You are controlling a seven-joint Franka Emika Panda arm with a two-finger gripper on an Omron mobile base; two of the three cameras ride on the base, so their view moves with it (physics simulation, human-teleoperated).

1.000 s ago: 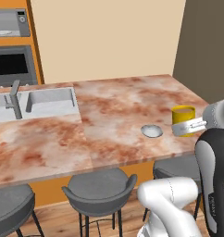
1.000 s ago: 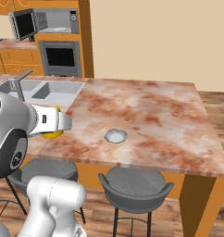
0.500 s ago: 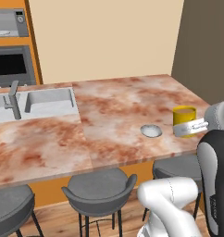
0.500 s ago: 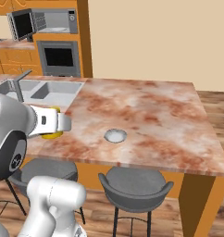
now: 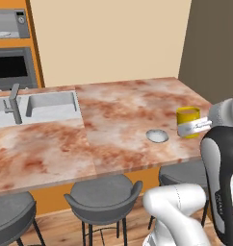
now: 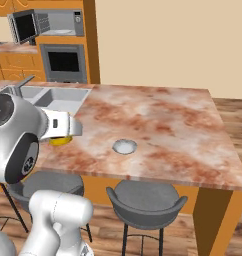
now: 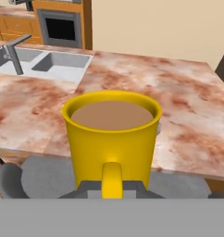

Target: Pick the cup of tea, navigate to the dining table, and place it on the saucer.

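Note:
The cup of tea (image 5: 187, 120) is a yellow mug full of brown liquid, held upright just above the near edge of the dining table (image 5: 119, 109). My gripper (image 5: 194, 128) is shut on it at the handle side. From the right base the cup (image 6: 60, 140) peeks out below the gripper (image 6: 63, 128). In the hand view the cup (image 7: 112, 137) stands close, handle toward the camera, with the gripper (image 7: 111, 189) clamped on its handle. The saucer (image 5: 157, 135) lies empty on the marbled top, left of the cup and apart from it; from the other side the saucer (image 6: 124, 146) is to the cup's right.
A sink (image 5: 50, 104) with a faucet (image 5: 13, 101) is set into the table's left part. Grey stools (image 5: 103, 198) (image 6: 146, 200) stand along the near side. An oven (image 6: 66, 62) and microwave (image 6: 48, 23) are at the far wall.

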